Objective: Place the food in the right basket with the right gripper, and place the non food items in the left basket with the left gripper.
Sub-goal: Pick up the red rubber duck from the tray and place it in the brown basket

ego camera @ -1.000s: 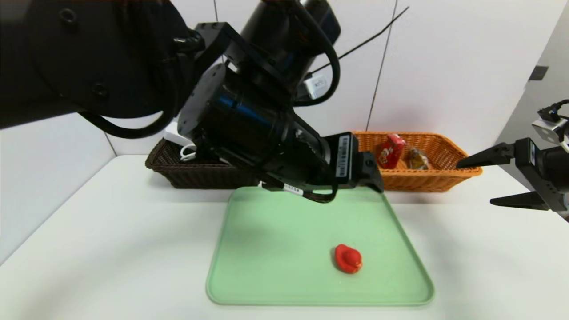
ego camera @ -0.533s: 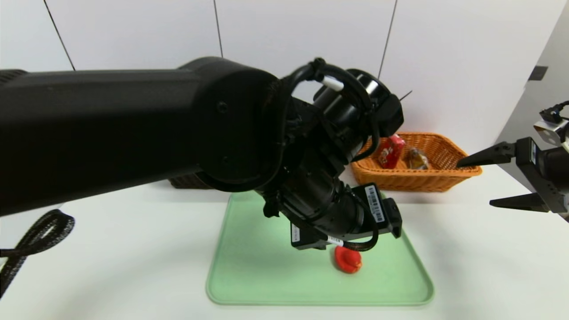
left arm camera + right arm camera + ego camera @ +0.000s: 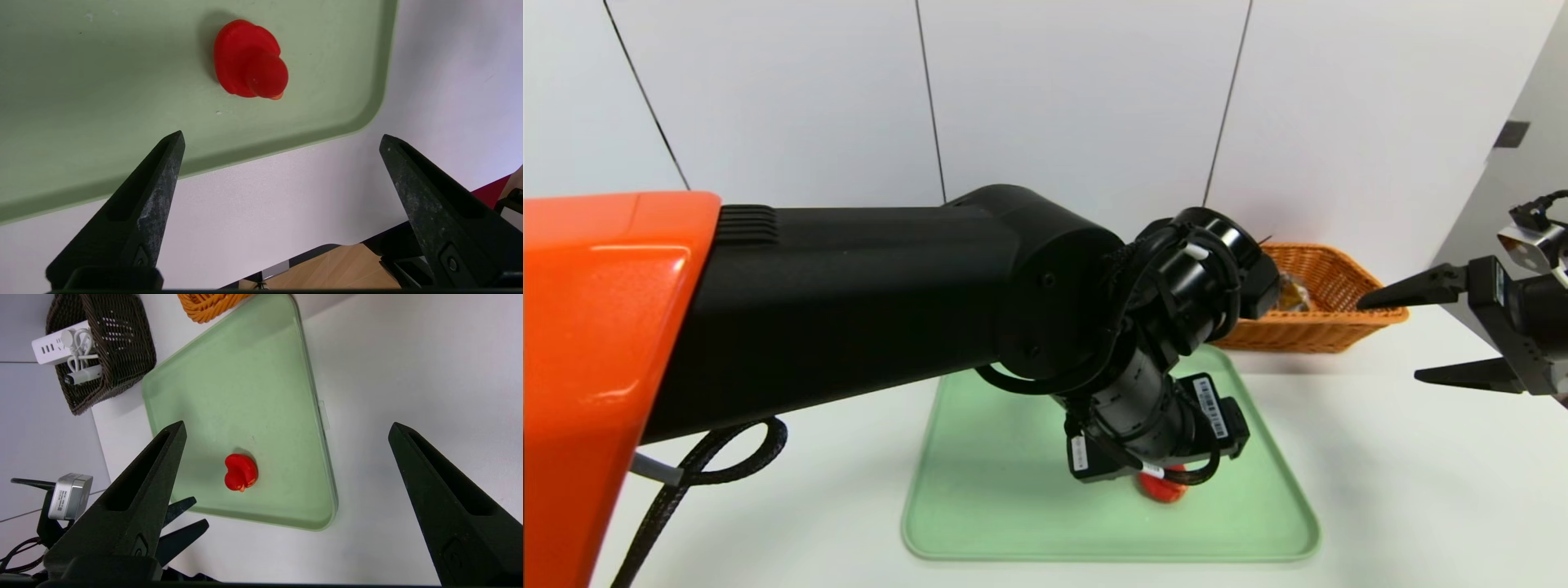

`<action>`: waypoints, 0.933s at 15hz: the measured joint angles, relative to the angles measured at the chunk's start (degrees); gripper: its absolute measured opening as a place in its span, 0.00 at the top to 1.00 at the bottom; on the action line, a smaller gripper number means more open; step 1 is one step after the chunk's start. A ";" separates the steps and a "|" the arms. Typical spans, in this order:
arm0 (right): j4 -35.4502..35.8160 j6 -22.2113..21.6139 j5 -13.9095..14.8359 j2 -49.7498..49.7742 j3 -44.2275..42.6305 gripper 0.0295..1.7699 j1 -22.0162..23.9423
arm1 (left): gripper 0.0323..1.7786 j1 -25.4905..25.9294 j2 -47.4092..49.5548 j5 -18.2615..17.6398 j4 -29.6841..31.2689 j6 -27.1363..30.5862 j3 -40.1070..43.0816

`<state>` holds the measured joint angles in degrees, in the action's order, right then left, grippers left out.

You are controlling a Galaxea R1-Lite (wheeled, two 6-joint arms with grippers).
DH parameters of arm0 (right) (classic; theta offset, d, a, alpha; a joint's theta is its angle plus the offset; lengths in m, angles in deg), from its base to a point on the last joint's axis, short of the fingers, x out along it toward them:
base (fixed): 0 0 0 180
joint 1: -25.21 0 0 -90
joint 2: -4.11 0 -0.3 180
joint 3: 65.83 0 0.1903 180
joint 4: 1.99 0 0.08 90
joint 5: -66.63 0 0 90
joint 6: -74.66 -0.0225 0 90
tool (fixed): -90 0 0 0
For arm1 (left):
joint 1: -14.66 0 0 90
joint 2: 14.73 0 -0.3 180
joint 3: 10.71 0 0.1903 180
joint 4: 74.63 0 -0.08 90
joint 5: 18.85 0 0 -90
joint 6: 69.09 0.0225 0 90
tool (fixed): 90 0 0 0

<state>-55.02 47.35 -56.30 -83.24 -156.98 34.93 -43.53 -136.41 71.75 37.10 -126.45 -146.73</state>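
White table, pale green plastic tray with only the small red rubber duck left. Left gripper hangs above it, jaws wide to straddle it; right gripper idles open.

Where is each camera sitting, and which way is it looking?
Head view: sits on the robot's head, looking forward and down at the green tray; the left arm fills the middle, the open right gripper shows at the right edge.
Left wrist view: rides the left arm, looking down at the red duck; shows the open left gripper.
Right wrist view: rides the right arm, looking across at tray, dark basket and orange basket; shows its own fingertips.
Shared: all three show the duck on the tray.
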 joint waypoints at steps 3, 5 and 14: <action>1.46 0.05 0.00 0.05 0.85 0.03 0.05 | 0.05 -0.35 -0.91 0.17 2.23 0.89 0.00; 1.44 0.05 -0.09 0.00 0.98 0.03 0.05 | 0.05 -0.60 -1.68 1.63 3.56 1.93 -0.02; 2.32 -0.04 -0.09 -0.05 1.05 0.03 0.16 | 0.05 -1.88 -6.23 9.85 3.84 14.84 -0.02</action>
<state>-52.70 47.32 -56.39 -83.29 -155.93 35.09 -45.41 -142.64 81.60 40.94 -111.61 -146.75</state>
